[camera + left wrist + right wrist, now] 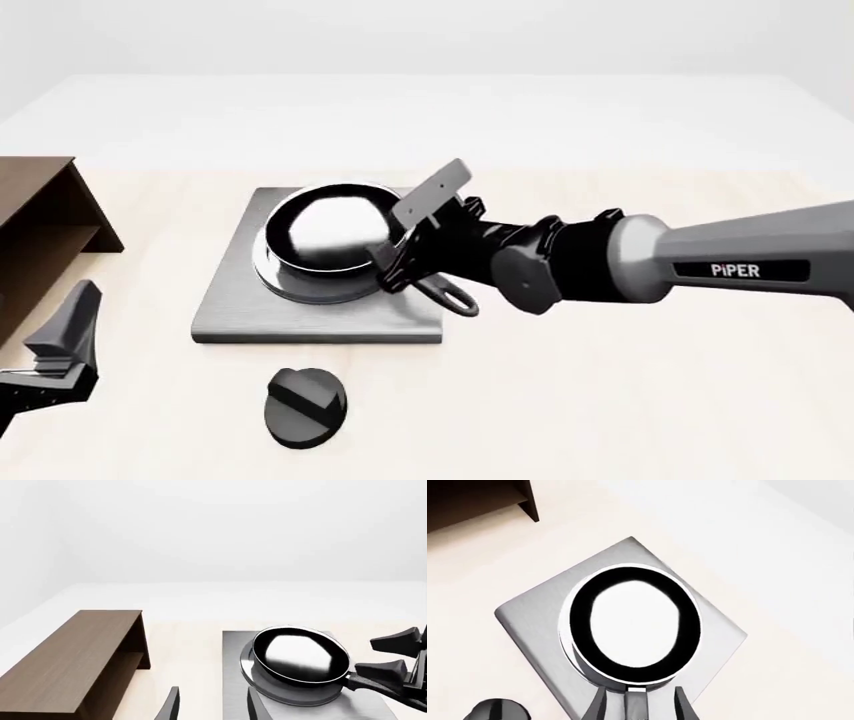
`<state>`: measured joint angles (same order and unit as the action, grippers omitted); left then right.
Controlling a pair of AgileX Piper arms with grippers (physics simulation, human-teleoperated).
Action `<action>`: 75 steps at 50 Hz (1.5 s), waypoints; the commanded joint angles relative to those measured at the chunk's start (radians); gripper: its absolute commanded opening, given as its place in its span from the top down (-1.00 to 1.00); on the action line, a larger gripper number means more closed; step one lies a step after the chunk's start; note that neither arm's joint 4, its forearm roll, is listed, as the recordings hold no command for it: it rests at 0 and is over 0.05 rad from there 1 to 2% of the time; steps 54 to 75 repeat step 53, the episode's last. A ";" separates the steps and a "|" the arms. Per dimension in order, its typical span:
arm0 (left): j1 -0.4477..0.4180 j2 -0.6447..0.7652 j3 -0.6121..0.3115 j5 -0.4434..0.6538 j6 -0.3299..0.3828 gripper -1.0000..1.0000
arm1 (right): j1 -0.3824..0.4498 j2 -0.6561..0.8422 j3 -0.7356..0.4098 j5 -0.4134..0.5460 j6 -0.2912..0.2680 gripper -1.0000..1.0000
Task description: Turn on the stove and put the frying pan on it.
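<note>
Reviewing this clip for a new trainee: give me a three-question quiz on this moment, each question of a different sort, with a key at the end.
1. True or false: the frying pan sits on the stove rings.
2. Which arm is at the pan's handle? A) left B) right C) neither
3. Fill in: the black knob lies on the table, apart from the slab, on the side ______ the camera in the front view.

Key:
1. True.
2. B. The right gripper has its fingers either side of the handle, open; the left gripper is open and holds nothing.
3. nearer.
</note>
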<state>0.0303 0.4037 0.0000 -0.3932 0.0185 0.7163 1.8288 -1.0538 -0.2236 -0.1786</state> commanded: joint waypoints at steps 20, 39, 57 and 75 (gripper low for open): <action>-0.049 -0.041 -0.001 0.048 -0.009 -1.00 | -0.048 -0.406 0.174 0.033 0.028 -1.00; -0.051 -0.042 -0.001 0.048 -0.004 -1.00 | -0.182 -0.703 0.477 -0.083 0.152 -1.00; -0.053 -0.027 -0.001 0.034 -0.004 -1.00 | -0.283 -0.799 0.655 -0.164 0.219 -1.00; -0.053 -0.027 -0.001 0.034 -0.004 -1.00 | -0.283 -0.799 0.655 -0.164 0.219 -1.00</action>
